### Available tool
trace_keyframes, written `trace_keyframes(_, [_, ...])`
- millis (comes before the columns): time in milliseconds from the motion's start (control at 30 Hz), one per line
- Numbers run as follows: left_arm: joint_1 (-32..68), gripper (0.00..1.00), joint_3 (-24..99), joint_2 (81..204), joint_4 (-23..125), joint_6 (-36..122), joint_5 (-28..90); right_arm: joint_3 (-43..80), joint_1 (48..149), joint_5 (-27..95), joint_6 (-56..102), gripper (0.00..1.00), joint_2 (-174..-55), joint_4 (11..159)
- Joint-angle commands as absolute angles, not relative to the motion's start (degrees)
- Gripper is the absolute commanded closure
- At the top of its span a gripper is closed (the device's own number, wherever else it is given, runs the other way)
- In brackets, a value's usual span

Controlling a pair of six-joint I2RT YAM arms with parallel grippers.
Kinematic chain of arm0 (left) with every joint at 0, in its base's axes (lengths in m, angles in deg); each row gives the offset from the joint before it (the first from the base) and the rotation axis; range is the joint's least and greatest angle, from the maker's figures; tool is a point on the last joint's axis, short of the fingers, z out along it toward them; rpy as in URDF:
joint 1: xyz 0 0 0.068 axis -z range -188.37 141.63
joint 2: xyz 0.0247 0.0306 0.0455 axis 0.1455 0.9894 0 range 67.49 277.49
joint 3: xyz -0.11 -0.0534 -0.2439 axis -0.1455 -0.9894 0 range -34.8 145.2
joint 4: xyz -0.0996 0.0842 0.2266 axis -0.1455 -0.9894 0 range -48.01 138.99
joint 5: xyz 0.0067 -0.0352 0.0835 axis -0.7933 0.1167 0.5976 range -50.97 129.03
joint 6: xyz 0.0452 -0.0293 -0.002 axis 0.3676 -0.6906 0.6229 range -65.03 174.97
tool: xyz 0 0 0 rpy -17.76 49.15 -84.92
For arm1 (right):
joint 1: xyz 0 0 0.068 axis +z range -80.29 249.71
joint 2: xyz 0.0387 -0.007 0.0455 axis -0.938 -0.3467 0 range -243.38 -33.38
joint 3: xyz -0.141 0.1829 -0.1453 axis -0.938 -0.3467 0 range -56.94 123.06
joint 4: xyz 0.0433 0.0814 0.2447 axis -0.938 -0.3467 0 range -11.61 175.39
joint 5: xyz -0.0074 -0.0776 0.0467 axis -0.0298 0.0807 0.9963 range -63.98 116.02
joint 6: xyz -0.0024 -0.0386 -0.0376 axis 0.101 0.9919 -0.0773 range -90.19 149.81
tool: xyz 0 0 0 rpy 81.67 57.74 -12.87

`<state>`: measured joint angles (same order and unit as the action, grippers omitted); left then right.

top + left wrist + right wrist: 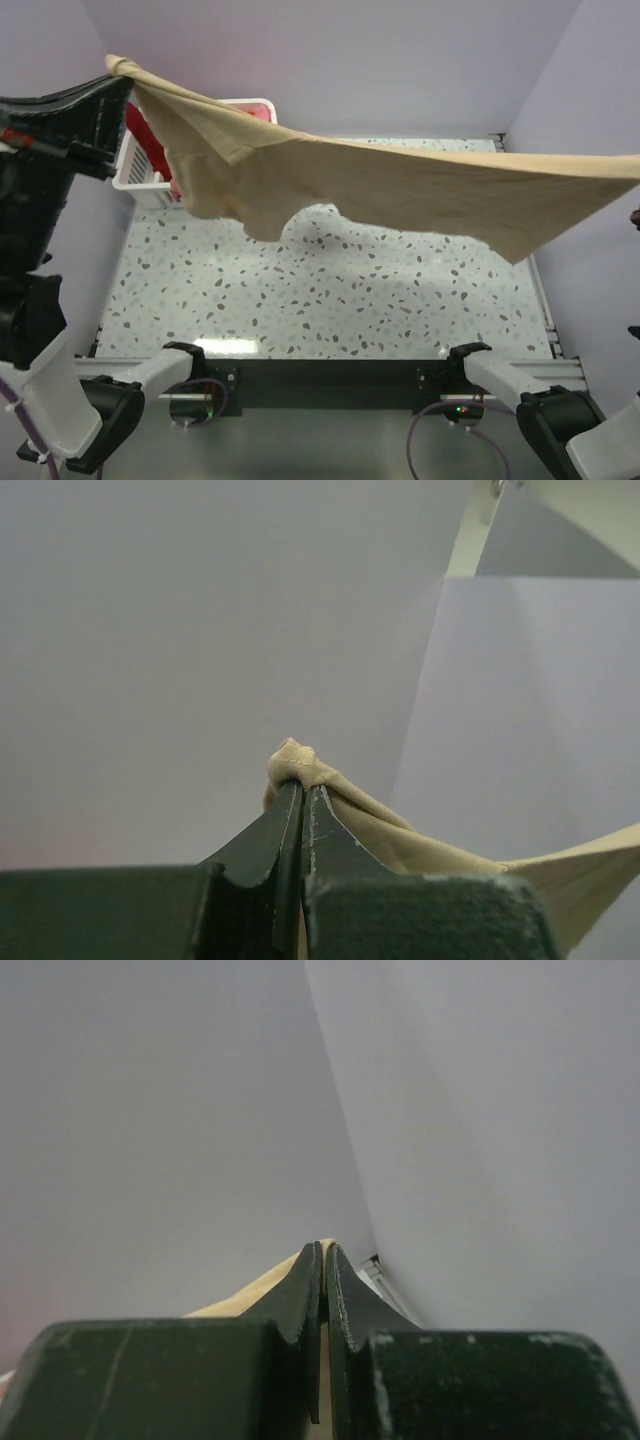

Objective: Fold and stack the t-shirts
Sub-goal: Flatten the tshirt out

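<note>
Top view, risk: the tan shirt (400, 190) hangs as a slack sheet high over the table (330, 300), so I judge that lowering it with this sag would land the bunched left part in a heap and spoil the fold; the drooping cloth near the basket (135, 170) could also catch its rim
Top view, look: it is stretched from the left gripper (118, 68) at far left across to the right edge, where its end leaves the frame; tight along the top edge, loose and rumpled below on the left, smoother toward the right; it touches nothing beneath it
Top view, other cloth: a red shirt (148, 135) lies in the basket, partly hidden behind the tan shirt
Left wrist, risk: the hold is on a small knot of cloth at the very fingertips, so a hard outward pull may, I think, tug it free
Left wrist, jaws: pressed together on the tan shirt, a bunched nub poking above the tips and the rest falling away to the right
Right wrist, risk: only a thin edge of cloth shows at the tips of the right gripper (324, 1250); that bite looks shallower, and a slip here would drop the whole right side
Right wrist, jaws: closed on that edge, the cloth trailing down and left behind the fingers; the table is out of sight
</note>
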<state>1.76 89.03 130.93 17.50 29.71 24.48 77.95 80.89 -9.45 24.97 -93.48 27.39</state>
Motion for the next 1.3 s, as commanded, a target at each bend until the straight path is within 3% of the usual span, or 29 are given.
trace_keyframes(0, [1.4, 1.00, 94.0, 130.4, 24.0, 26.7, 25.9, 81.1, 80.6, -14.2, 29.5, 1.00, -94.0, 30.5])
trace_keyframes(167, [1.4, 1.00, 90.4, 131.8, 27.6, 22.8, 22.4, 78.9, 80.7, -16.9, 33.3, 1.00, -93.4, 31.2])
trace_keyframes(400, [1.7, 1.00, 73.4, 138.2, 36.7, 21.3, 14.4, 67.8, 80.7, -18.8, 31.4, 1.00, -92.9, 31.5])
trace_keyframes(500, [7.5, 1.00, 71.7, 144.0, 37.1, 25.3, 16.3, 59.3, 80.7, -20.6, 30.9, 1.00, -92.5, 33.7])
trace_keyframes(667, [17.3, 1.00, 77.5, 165.5, 36.3, 31.5, 20.0, 39.8, 80.7, -24.7, 31.0, 1.00, -94.1, 44.0])
trace_keyframes(867, [19.1, 1.00, 106.8, 196.4, 28.9, 35.4, 31.2, 30.6, 75.4, -24.9, 30.3, 1.00, -106.3, 53.5])
trace_keyframes(900, [19.1, 0.95, 110.1, 198.3, 30.6, 34.9, 32.0, 31.3, 73.5, -24.0, 26.1, 1.00, -111.7, 52.2])
trace_keyframes(933, [19.1, 0.84, 109.6, 199.1, 32.2, 34.5, 34.5, 33.7, 70.4, -23.1, 24.7, 1.00, -114.1, 50.7])
trace_keyframes(967, [19.1, 0.52, 108.0, 198.9, 33.9, 34.3, 35.5, 35.1, 69.7, -20.1, 23.7, 1.00, -116.5, 47.7])
trace_keyframes(1000, [19.1, 0.35, 103.2, 198.1, 36.8, 34.1, 36.1, 39.1, 67.2, -19.3, 21.7, 0.92, -121.8, 45.4])
trace_keyframes(1033, [19.1, 0.16, 100.6, 197.1, 38.0, 33.9, 37.1, 41.3, 65.5, -18.6, 21.0, 0.74, -124.1, 43.1])
trace_keyframes(1067, [19.2, 0.00, 96.4, 195.2, 39.1, 34.0, 37.3, 43.3, 65.1, -18.3, 20.5, 0.40, -126.4, 38.9])
trace_keyframes(1100, [19.2, 0.00, 94.9, 194.3, 39.0, 34.7, 37.4, 46.4, 64.9, -18.1, 20.1, 0.24, -128.9, 37.6])
trace_keyframes(1167, [19.6, 0.00, 91.0, 191.9, 38.4, 36.1, 37.3, 47.7, 64.9, -16.8, 20.1, 0.06, -129.9, 36.2])
trace_keyframes(1267, [20.1, 0.00, 85.5, 187.5, 34.7, 37.7, 38.8, 48.7, 64.9, -12.7, 19.7, 0.01, -129.2, 35.2])
